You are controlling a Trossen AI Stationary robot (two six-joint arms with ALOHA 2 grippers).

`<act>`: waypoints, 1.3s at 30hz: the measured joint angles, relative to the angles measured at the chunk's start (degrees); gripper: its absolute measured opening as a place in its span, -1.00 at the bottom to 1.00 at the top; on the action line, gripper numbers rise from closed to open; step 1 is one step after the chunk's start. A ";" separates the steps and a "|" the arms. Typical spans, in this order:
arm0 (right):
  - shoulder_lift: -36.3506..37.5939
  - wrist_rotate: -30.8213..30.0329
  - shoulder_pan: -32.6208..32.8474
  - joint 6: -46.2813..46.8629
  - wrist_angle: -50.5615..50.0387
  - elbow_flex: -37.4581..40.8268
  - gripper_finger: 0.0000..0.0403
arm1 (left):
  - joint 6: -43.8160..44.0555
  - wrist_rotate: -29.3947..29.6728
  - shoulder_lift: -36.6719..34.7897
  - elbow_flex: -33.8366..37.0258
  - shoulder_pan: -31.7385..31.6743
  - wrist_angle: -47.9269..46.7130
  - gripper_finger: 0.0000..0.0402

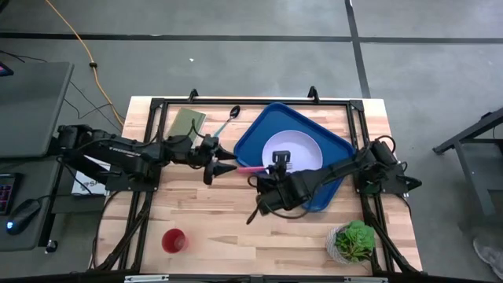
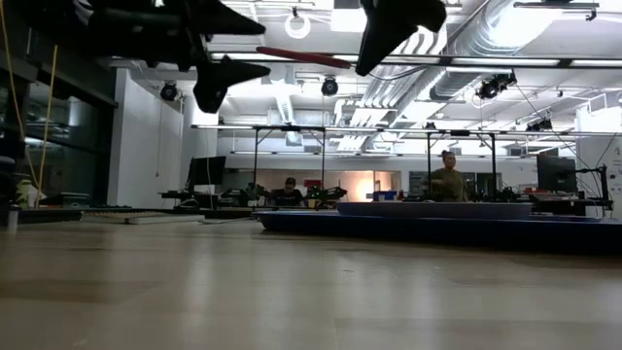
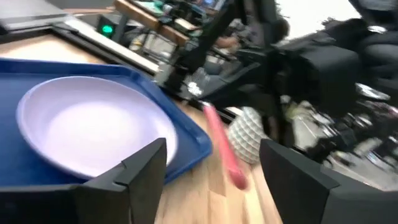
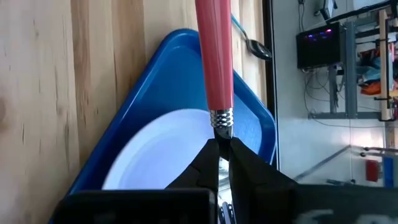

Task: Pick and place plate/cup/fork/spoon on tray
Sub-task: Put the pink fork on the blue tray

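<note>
My right gripper is shut on the fork, whose pink-red handle sticks out toward the table's left, well above the table in the low view. My left gripper is open and empty, with the handle's free end just ahead of its two fingers. The pale plate lies in the blue tray. The spoon lies on the table by the tray's far left side. The red cup stands near the table's near left corner. My right gripper pinches the fork's metal neck between its two fingers, just behind the ribbed collar at the handle's end. The fingers slant down across the fork, and the handle runs off at an angle to them. The fork is lifted clear, roughly level. Its tines show past the fingers.
An olive-green flat rectangle lies at the far left, beside the spoon. A potted green plant stands at the near right corner. Bare wood lies between the cup and the plant. People show in the room behind.
</note>
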State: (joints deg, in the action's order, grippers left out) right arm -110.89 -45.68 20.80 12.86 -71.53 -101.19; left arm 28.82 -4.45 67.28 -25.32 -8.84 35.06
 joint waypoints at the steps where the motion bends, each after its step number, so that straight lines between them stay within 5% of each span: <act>1: 0.00 -0.01 -0.13 -0.64 0.46 0.00 -1.00 | 0.46 0.91 0.51 -0.02 0.00 0.37 0.22; 25: -0.11 -0.78 -6.67 -5.66 7.42 0.00 -1.00 | 15.08 7.65 5.71 -0.11 1.47 7.30 0.26; 39: -0.15 0.44 -9.77 -6.47 7.64 0.00 -1.00 | 17.55 12.94 5.71 -0.24 1.44 7.64 -0.07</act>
State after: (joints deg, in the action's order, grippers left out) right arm -111.04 -45.23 11.04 6.39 -63.89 -101.19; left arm 46.37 8.49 72.99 -25.56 -7.40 42.69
